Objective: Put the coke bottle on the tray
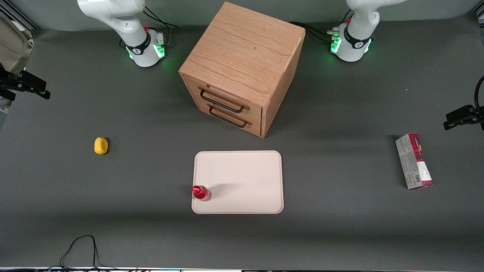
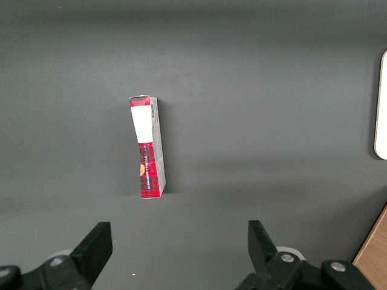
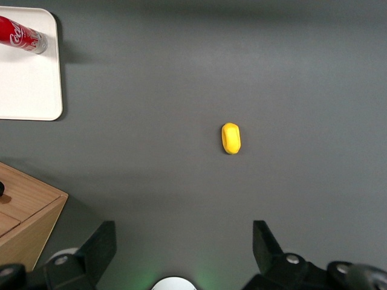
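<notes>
The coke bottle (image 1: 201,192) is standing upright on the tray (image 1: 242,177), at the tray's corner nearest the front camera on the working arm's side, close against the low rim. The tray is lying in front of the wooden two-drawer cabinet (image 1: 242,68), nearer the front camera than the cabinet. Judged from this arrangement, the placement is looking complete.

Risk: the bottle is slim and is sitting at the very edge of the tray, so any brush from the arm passing over it, or a knock to the tray, could tip it over the rim onto the grey table (image 1: 340,234). The risk appears low, since nothing is near the bottle.

Arm pose: the right arm is raised and drawn toward its own end of the table; its base, lower links (image 1: 128,26) and gripper fingers are showing in the front view. The gripper (image 3: 181,260) is pointing straight down at the table, hovering above a small yellow lemon-like object (image 3: 231,138), well apart from both bottle and tray. Its two fingers (image 3: 269,248) are spread wide, and nothing is between them.

A red-and-grey carton (image 1: 414,161) is lying toward the parked arm's end of the table.
</notes>
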`<state>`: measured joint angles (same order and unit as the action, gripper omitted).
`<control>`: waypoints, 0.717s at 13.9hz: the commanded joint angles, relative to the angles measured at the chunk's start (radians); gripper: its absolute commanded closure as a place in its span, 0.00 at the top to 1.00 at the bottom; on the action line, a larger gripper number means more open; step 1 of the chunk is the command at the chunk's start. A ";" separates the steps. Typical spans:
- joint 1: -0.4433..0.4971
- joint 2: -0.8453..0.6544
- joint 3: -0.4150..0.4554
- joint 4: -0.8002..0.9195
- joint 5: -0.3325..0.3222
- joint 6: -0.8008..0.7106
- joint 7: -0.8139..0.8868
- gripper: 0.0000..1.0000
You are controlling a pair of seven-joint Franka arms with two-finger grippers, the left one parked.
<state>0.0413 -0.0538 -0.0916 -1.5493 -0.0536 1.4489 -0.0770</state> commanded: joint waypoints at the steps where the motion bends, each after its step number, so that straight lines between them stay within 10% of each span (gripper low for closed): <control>1: -0.014 -0.026 0.019 -0.020 -0.012 -0.005 -0.021 1.00; 10: -0.054 -0.018 0.046 -0.020 -0.005 -0.005 -0.018 1.00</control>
<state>0.0028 -0.0540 -0.0640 -1.5565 -0.0537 1.4487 -0.0794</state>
